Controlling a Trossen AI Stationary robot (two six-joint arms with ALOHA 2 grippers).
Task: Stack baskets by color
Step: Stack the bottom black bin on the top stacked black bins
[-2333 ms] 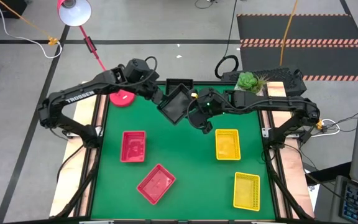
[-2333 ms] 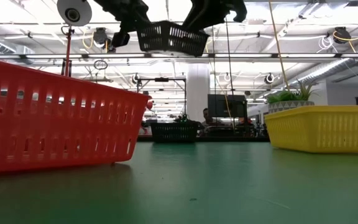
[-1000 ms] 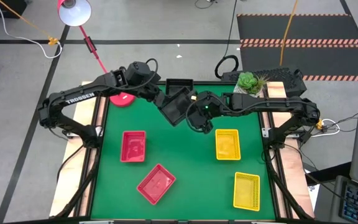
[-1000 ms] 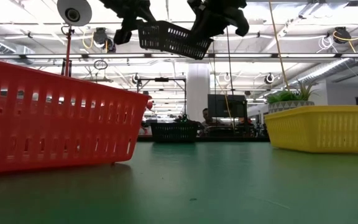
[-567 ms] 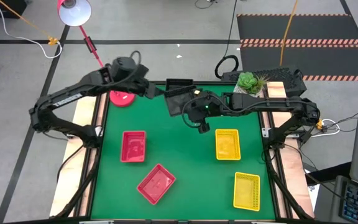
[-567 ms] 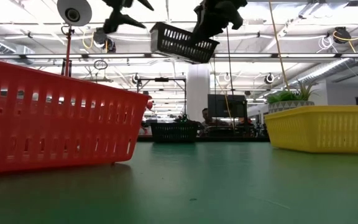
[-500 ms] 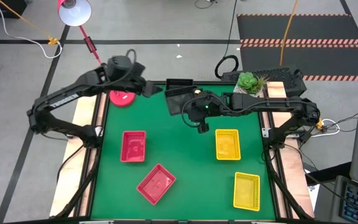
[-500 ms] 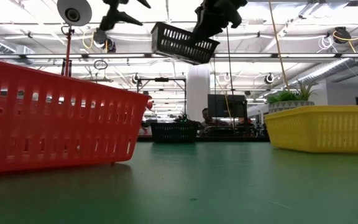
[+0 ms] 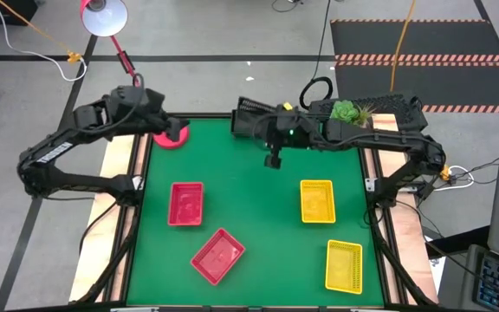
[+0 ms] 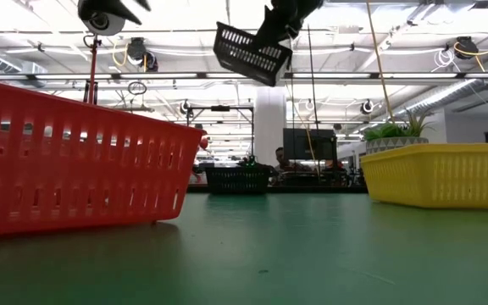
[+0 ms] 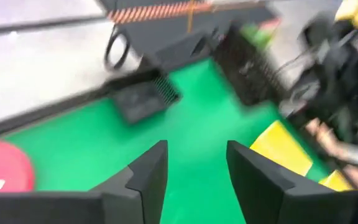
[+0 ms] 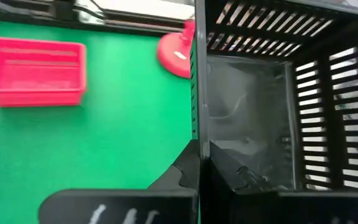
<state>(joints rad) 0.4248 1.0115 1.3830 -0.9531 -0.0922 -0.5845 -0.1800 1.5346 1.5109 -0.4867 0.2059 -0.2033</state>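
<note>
The black basket (image 9: 251,116) is now being carried by the right gripper (image 9: 271,130) alone, clamped by one wall and hanging tilted above the table's far edge, over another black basket (image 10: 238,179). The left gripper (image 9: 165,126), fingers spread and empty, is being drawn back near the lamp base (image 9: 171,136), so the handover is being judged complete and stacking is next.

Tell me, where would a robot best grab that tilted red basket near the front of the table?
Probably by one long side wall of the red basket, coming straight down from above. It sits open side up, its thin rim is exposed, and bare table surrounds it, so one finger can slip inside and one outside.
</note>
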